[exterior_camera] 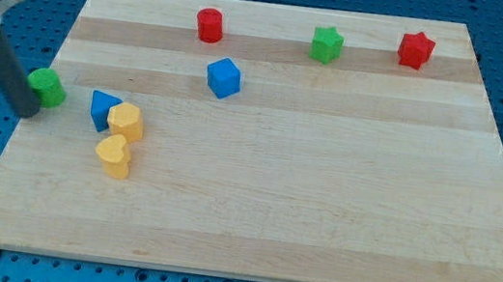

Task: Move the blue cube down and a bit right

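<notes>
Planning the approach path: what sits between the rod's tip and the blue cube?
In the camera view, the green block beside my tip, then the blue triangle and yellow hexagon; bare board from there up to the blue cube.

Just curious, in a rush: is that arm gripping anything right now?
No pincer: my tip holds nothing, resting beside the green block, far left of the blue cube.

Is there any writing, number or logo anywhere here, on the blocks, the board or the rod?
None: no text, number or logo shows anywhere.
Wooden board: bare wood grain only.
Blocks, such as the blue cube and red cylinder: plain coloured faces.
My tip, beside the green block at the view's left: plain dark rod, unmarked.
</notes>
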